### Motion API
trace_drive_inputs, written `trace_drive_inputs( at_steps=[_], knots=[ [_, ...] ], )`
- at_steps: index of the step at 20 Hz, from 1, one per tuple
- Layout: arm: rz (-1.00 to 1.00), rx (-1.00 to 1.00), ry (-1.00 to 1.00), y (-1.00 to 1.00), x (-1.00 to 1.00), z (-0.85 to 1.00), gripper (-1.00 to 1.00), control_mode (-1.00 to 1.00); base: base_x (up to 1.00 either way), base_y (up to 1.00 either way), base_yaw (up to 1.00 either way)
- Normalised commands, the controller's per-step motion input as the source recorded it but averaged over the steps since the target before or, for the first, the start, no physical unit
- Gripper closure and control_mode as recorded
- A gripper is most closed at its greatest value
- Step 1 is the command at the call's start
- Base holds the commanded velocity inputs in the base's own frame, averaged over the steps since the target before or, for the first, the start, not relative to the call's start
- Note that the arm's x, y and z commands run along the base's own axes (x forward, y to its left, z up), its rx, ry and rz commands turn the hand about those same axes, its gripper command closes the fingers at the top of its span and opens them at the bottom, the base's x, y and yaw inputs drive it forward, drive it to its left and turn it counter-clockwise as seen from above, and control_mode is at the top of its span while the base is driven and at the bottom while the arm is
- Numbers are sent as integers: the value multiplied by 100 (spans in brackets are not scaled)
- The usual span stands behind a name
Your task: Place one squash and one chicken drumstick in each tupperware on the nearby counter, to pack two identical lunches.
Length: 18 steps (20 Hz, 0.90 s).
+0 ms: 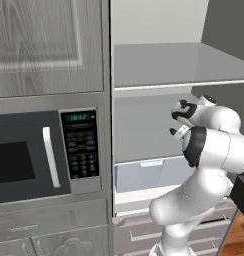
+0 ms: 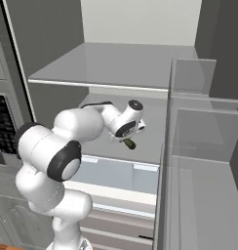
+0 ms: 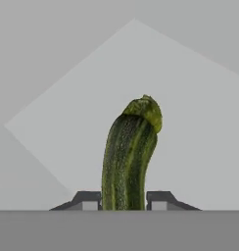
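The small elongated green zucchini-like squash [image 3: 130,156] stands between the two dark jaws of the gripper [image 3: 124,200], which are closed on its lower end, above the grey fridge shelf [image 2: 111,66].

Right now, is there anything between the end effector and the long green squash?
Nothing visible does. In the hand view the zucchini-like squash stands directly between the two fingertips of the end effector, with no gap showing on either side. The right base view shows it over the fridge shelf.

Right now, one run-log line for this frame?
phase: squash pickup | end effector: shut on zucchini-like squash | location: inside open fridge, above shelf | tupperware: not loaded yet
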Motion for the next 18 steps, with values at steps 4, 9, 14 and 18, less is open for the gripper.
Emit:
trace_drive_inputs(
  at_steps=[4,9,14,18],
  knots=[
    [0,-9,5,67,-100,0,100,-100,0,0,0],
    [0,-6,10,21,-100,33,100,-100,0,0,0],
    [4,-1,0,-4,-100,63,100,-100,0,0,0],
    [6,0,-2,0,-100,50,100,-100,0,0,0]
  ],
)
